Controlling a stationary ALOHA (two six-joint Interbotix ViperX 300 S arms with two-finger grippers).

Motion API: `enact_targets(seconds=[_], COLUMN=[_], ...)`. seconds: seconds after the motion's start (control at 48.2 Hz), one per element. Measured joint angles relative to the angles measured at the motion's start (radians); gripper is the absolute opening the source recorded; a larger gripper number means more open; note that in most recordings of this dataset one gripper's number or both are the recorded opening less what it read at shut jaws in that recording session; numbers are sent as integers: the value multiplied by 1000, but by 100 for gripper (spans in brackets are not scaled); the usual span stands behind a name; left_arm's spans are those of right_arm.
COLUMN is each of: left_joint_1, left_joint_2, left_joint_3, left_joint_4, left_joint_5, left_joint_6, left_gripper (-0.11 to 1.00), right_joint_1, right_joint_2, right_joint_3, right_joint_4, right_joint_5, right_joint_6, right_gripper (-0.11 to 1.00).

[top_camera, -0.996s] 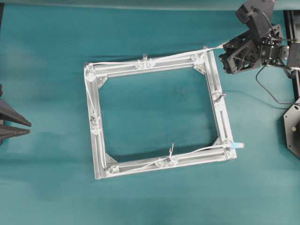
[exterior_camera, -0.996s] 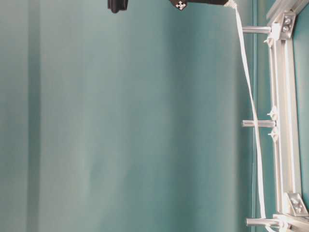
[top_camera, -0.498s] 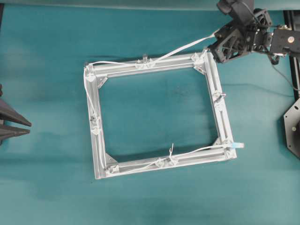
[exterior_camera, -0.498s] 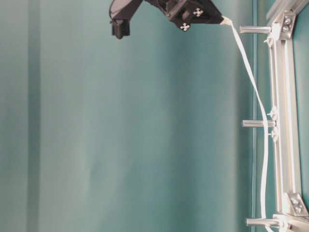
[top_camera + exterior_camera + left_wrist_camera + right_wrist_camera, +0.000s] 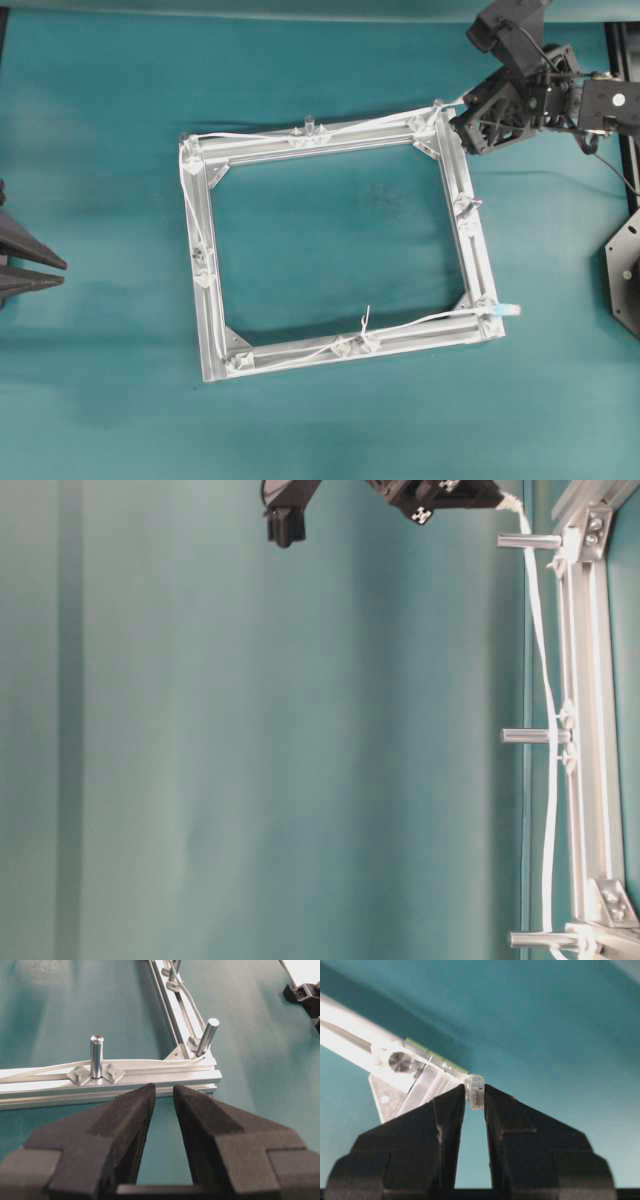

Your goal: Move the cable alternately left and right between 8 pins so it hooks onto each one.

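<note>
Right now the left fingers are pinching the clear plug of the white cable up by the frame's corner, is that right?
Not quite: it is the right fingers that pinch the clear plug of the white cable by the frame's corner. The right wrist view shows it; the left fingers hold nothing.

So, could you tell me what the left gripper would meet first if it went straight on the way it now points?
Probably the near bar of the frame just ahead of the left gripper, where the cable lies; depth is unclear.
</note>
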Motion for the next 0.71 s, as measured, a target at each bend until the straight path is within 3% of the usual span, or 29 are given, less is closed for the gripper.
enact_targets(seconds=[0.124, 0.456, 0.705], left_joint_1=[0, 0, 2], left_joint_2=[0, 0, 0], left_joint_3=[0, 0, 0], left_joint_4=[-2, 0, 0], left_joint_5=[2, 2, 0], left_joint_6=[-2, 0, -2], left_gripper=[36, 36, 36], right_joint_1=[-2, -3, 23], right_joint_2=[0, 0, 0], right_joint_3=[17, 29, 43], right_joint_4=[26, 117, 212], right_joint_5=[-20, -54, -64], right_joint_6=[55, 293, 345], right_gripper=[15, 15, 15])
